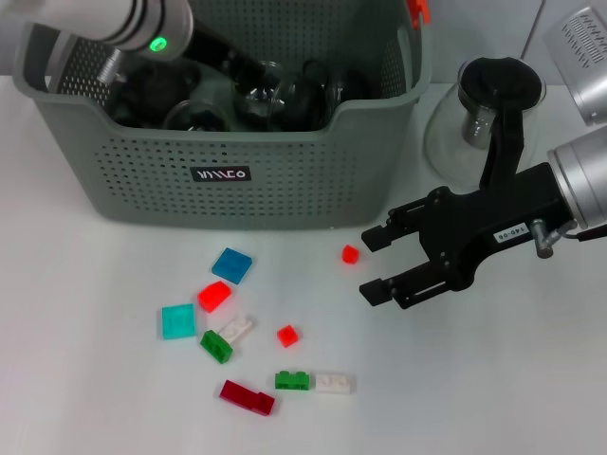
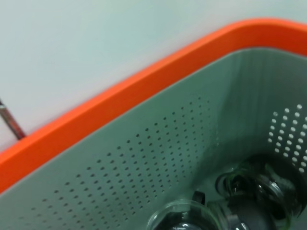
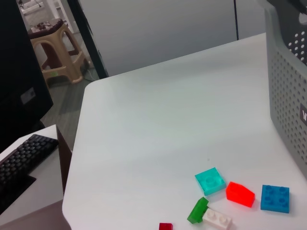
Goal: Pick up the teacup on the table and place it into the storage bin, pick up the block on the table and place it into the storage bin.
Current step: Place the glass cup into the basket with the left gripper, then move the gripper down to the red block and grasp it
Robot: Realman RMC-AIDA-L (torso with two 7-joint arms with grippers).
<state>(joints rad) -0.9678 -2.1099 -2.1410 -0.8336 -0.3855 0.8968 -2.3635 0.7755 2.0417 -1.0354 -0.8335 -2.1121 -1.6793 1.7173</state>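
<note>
The storage bin (image 1: 237,180) stands at the back of the table, with several glass teacups (image 1: 275,90) lying inside it. The left wrist view looks along the bin's inner wall (image 2: 158,158) at those teacups (image 2: 259,191). My left gripper (image 1: 228,59) reaches down into the bin from the back left. No teacup shows on the table. A small red block (image 1: 350,253) lies in front of the bin's right corner. My right gripper (image 1: 372,264) is open just to the right of it, holding nothing.
Loose blocks lie in front of the bin: blue (image 1: 232,264), red (image 1: 214,296), teal (image 1: 177,321), white (image 1: 236,329), green (image 1: 216,346) and others nearer the front. A glass carafe (image 1: 474,114) stands right of the bin, behind my right arm. The table's left edge (image 3: 81,143) drops off.
</note>
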